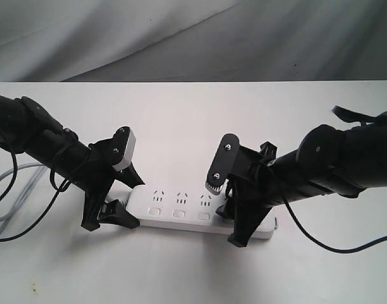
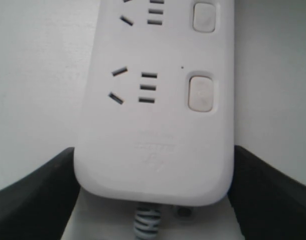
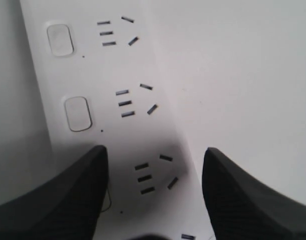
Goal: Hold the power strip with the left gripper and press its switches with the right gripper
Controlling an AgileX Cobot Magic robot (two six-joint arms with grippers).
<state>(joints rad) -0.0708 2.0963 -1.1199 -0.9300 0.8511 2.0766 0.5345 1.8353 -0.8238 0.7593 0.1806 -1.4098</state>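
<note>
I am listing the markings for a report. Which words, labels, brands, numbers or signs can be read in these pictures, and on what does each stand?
Embossed lettering on the power strip, near its cord end: two faint lines and a small logo, too blurred to read.
Switches: no marks visible.
Left arm and right arm: no legible text.

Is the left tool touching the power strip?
Touching. The left wrist view shows both fingers flush against the sides of the power strip near its cord, no gap visible.
</note>
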